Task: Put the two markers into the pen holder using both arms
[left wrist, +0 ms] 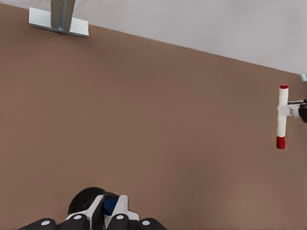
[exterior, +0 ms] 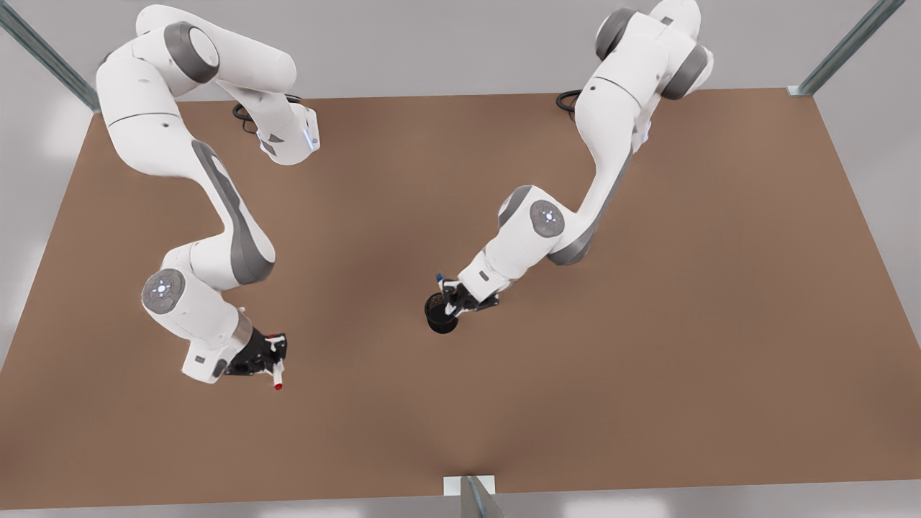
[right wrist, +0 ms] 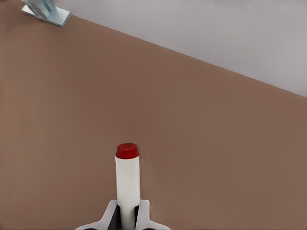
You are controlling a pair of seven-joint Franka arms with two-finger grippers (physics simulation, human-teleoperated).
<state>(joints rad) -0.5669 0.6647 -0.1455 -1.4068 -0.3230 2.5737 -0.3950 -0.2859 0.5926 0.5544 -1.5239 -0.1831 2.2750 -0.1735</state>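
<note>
My left gripper (exterior: pixel 452 296) is on the arm at the front view's right and is shut on the blue-capped marker (exterior: pixel 439 278). It holds the marker upright right over the black mesh pen holder (exterior: pixel 440 316) near the table's middle. In the left wrist view the blue end (left wrist: pixel 110 206) sits between the white fingertips (left wrist: pixel 122 207), with the pen holder (left wrist: pixel 84 201) just beneath. At the front view's lower left, my right gripper (exterior: pixel 274 356) is shut on the red-capped marker (exterior: pixel 277 378), well away from the holder. The red marker (right wrist: pixel 127 182) sticks out beyond that gripper (right wrist: pixel 127 215).
The brown table (exterior: pixel 647 324) stretches wide around both arms. A metal frame post (exterior: pixel 471 493) stands at its near edge, and slanted frame bars (exterior: pixel 849 47) rise at the far corners. The left wrist view shows the red marker (left wrist: pixel 282 116) farther off.
</note>
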